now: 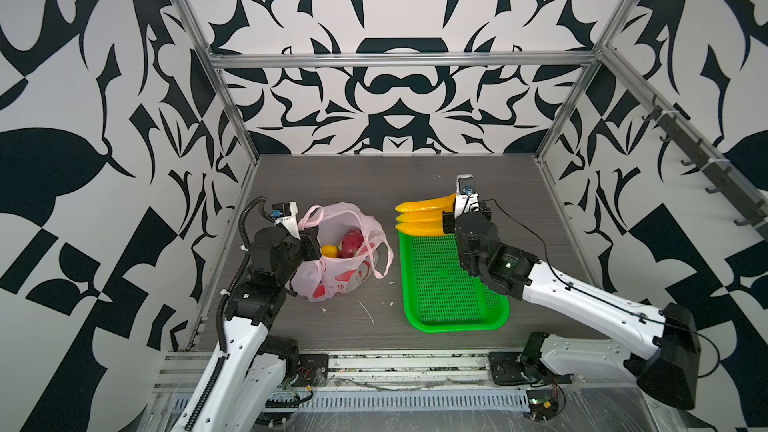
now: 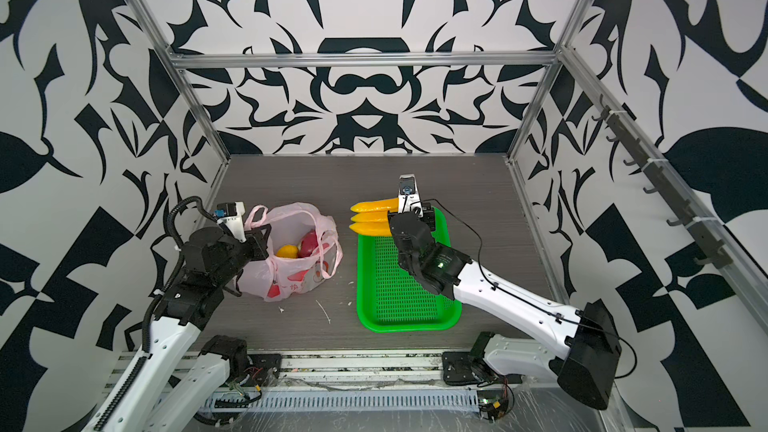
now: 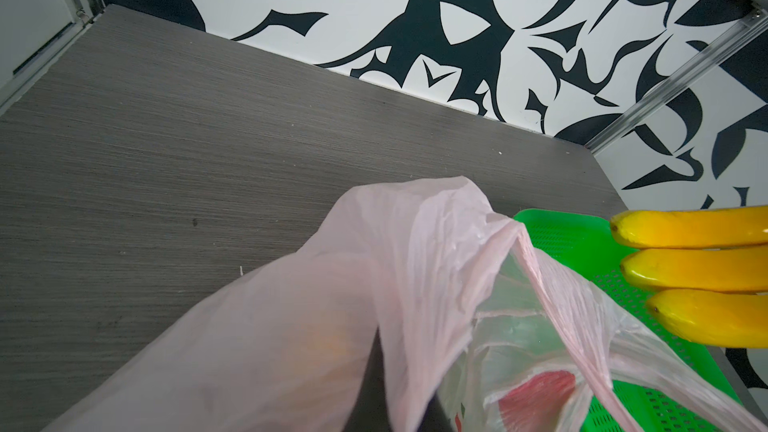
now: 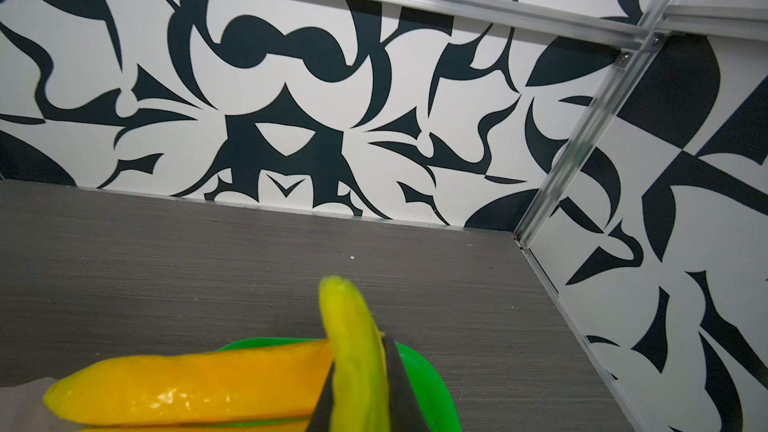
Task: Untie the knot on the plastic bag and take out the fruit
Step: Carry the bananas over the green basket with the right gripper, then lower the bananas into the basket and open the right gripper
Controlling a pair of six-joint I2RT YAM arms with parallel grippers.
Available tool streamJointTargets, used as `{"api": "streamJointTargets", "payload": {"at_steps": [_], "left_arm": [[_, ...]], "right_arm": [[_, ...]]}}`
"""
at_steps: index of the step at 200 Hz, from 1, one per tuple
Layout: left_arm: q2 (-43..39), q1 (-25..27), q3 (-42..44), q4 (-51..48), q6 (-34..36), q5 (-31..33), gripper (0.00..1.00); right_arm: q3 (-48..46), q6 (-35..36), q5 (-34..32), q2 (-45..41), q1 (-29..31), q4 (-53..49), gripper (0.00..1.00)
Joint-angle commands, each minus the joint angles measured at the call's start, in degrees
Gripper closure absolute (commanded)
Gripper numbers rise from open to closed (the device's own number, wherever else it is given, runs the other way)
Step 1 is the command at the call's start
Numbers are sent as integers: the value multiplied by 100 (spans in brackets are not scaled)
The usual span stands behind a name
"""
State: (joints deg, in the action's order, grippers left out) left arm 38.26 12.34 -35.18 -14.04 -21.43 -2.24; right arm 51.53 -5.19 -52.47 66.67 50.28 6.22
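The pale pink plastic bag [image 1: 347, 272] [image 2: 291, 274] [image 3: 415, 243] stands open on the left of the table, its handle loops hanging loose; no knot shows. Inside lie an orange citrus [image 1: 328, 250] [image 2: 286, 251] and a magenta dragon fruit [image 1: 351, 241] [image 2: 309, 243]. My left gripper [image 1: 309, 238] [image 2: 259, 238] [image 3: 380, 355] is shut on the bag's left rim. My right gripper [image 1: 451, 218] [image 2: 395, 220] [image 4: 359, 371] is shut on the stem of the yellow banana bunch [image 1: 424, 216] [image 2: 372, 218] [image 3: 698, 268] [image 4: 187, 388], held above the far end of the basket.
The green perforated basket [image 1: 440, 297] [image 2: 399, 297] [image 3: 561, 234] [image 4: 428, 384] lies right of the bag with nothing inside it. Small white scraps [image 1: 365, 311] lie on the table in front of the bag. Aluminium frame posts and patterned walls close in three sides.
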Motion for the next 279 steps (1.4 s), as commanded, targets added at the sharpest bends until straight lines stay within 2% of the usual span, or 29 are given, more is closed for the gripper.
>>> {"api": "streamJointTargets", "payload": {"at_steps": [1,123,279], "left_arm": [[-28,-15,-44,-54,34,-84,100],[-266,-17,-103,-208,80,-154,100],[-222,-6,-130,-192,53,-252,100]], "right_arm": [[-63,-266,67,-113,-131,29,100],[-588,-899,593,146,-777,-24,100],[-908,-1196,1068,756,-1301,269,100]]}}
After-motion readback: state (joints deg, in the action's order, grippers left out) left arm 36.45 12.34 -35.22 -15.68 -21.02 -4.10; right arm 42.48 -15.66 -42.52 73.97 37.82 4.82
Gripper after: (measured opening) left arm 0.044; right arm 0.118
